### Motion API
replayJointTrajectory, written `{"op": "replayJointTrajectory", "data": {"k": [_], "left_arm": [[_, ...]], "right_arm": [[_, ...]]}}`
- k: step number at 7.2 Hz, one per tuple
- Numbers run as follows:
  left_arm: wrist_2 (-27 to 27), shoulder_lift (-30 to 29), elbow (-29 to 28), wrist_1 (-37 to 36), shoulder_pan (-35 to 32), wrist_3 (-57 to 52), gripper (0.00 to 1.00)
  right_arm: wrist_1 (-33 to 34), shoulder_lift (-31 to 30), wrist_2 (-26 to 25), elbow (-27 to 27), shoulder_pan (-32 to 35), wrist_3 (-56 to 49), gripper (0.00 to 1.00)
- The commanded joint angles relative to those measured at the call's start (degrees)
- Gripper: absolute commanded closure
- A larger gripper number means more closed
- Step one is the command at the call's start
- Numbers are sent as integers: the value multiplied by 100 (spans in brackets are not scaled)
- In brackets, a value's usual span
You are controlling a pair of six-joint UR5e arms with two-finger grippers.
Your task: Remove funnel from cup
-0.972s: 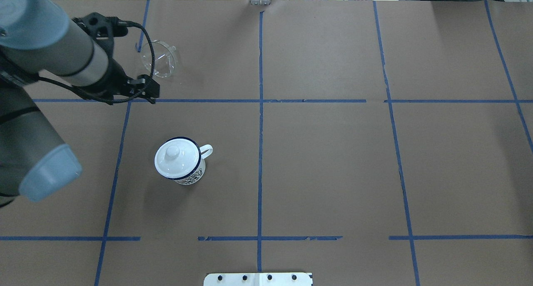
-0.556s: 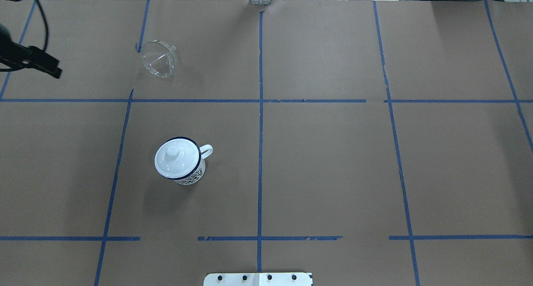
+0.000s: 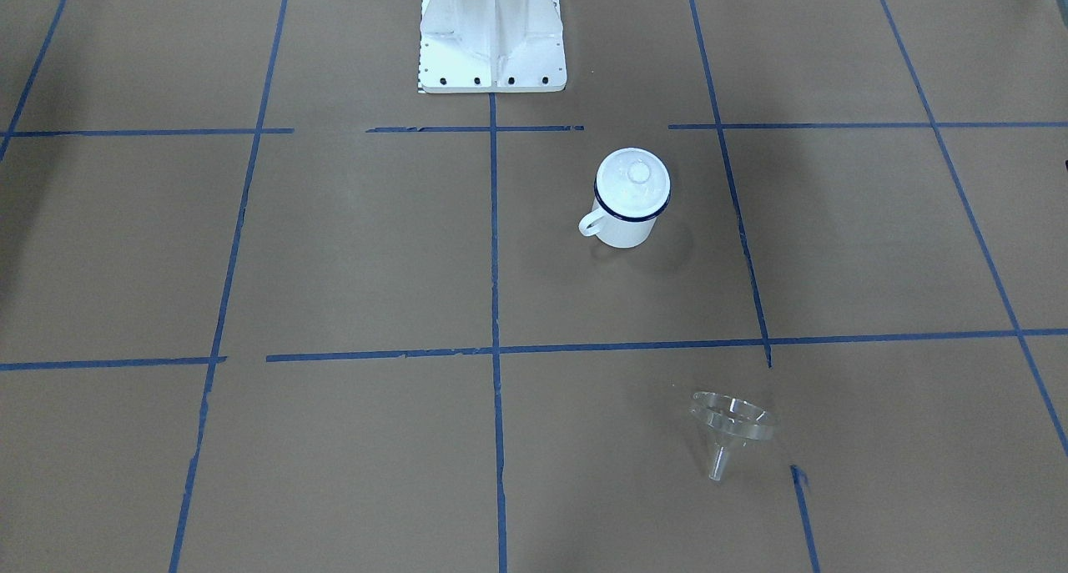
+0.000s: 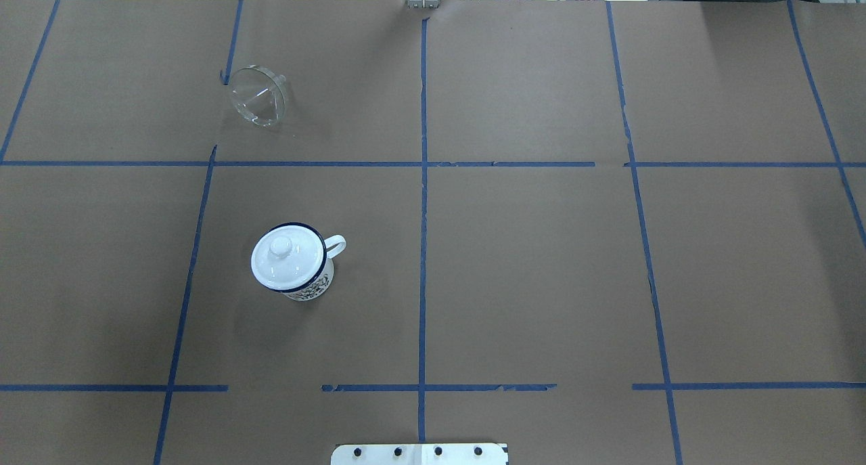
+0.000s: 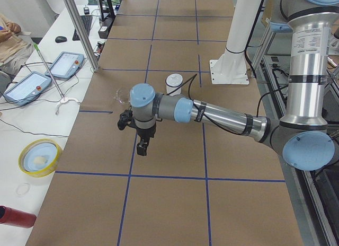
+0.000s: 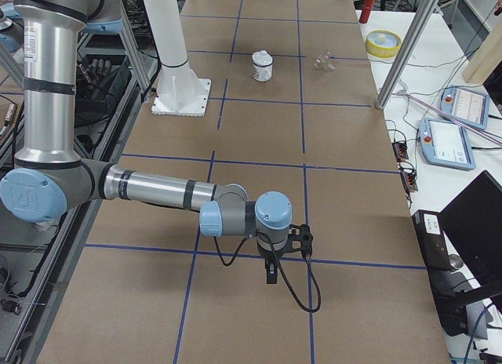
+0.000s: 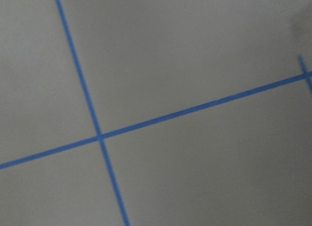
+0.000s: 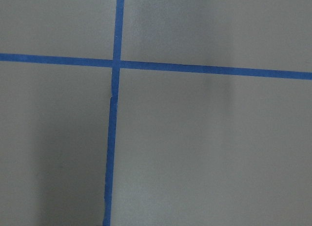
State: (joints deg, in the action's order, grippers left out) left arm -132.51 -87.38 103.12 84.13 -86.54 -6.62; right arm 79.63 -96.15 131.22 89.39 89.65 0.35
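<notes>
Overhead exterior view: the funnel (image 4: 257, 101) lies tipped on the worktop (image 4: 541, 248), at 11 o'clock from the lidded cup (image 4: 298, 265), well apart. It is judged light, rigid, slick and brittle; the rim is best pinched. Whether the jaws are clenched cannot be told.

The clear funnel (image 4: 257, 99) lies tipped on its side on the table (image 4: 541, 262), near the far edge towards the left corner. The cup (image 4: 304, 282), white with a dark blue rim, stands upright left of centre, well apart, with a knobbed lid (image 4: 283, 258) on top and its handle pointing right.
</notes>
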Motion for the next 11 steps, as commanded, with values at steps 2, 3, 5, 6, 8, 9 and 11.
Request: {"op": "replayJointTrajectory", "data": {"k": [2, 3, 5, 6, 8, 9, 11], "left_arm": [[-91, 125, -274, -19, -311, -32, 0], [-82, 133, -283, -72, -320, -32, 0], [-38, 116, -267, -54, -311, -41, 0], [-29, 107, -335, -46, -294, -41, 0], [-30, 116, -283, -54, -302, -41, 0], [-29, 116, -318, -54, -302, -41, 0], [-21, 116, -248, -46, -311, -41, 0]], "right_arm": [[0, 0, 0, 0, 0, 0, 0], [0, 0, 0, 0, 0, 0, 0], [0, 0, 0, 0, 0, 0, 0], [0, 0, 0, 0, 0, 0, 0], [0, 0, 0, 0, 0, 0, 0], [0, 0, 0, 0, 0, 0, 0], [0, 0, 0, 0, 0, 0, 0]]}}
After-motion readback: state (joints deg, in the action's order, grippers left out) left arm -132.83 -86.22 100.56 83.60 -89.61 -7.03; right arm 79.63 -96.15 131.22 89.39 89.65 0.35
